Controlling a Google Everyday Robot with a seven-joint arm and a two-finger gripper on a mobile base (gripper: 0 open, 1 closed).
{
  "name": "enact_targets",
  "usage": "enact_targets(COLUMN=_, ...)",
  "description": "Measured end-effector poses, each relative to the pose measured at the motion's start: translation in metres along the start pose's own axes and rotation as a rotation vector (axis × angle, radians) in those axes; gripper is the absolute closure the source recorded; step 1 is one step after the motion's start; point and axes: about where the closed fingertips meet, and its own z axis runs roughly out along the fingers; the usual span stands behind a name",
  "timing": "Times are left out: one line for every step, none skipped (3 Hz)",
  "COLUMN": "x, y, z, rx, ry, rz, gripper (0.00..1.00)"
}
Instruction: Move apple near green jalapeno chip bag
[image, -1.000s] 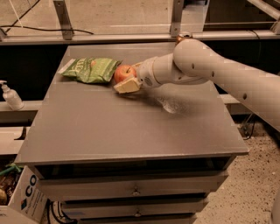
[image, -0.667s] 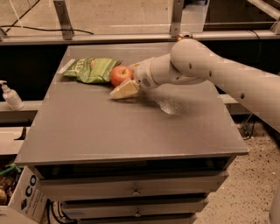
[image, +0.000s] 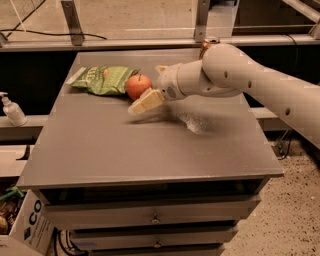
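The red-orange apple (image: 137, 86) sits on the grey table (image: 150, 150) at the back left. It touches the right edge of the green jalapeno chip bag (image: 102, 79), which lies flat. My gripper (image: 148, 88) comes in from the right, level with the apple. Its fingers are spread: one cream finger (image: 145, 102) lies low in front of the apple, the other shows behind it. The jaws stand open around the apple's right side, not pressed on it.
A brown drink can (image: 209, 42) stands at the table's back edge, partly hidden behind my arm (image: 235, 75). A spray bottle (image: 12, 110) stands on a low ledge to the left. A cardboard box (image: 25, 225) sits on the floor at lower left. Drawers are below the tabletop.
The apple has shifted slightly left toward the bag. The front finger has swung down and away from it, so the jaws have opened.
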Motion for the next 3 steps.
enact_targets(x=-0.003, y=0.003, z=-0.025, rx=-0.006, ry=-0.056, rz=0.001, gripper=0.00)
enact_targets(x=0.011, y=0.004, z=-0.066, rx=0.014, ry=-0.106, rz=0.026, gripper=0.00)
enact_targets(x=0.034, y=0.014, z=-0.112, rx=0.066, ry=-0.158, rz=0.081, gripper=0.00)
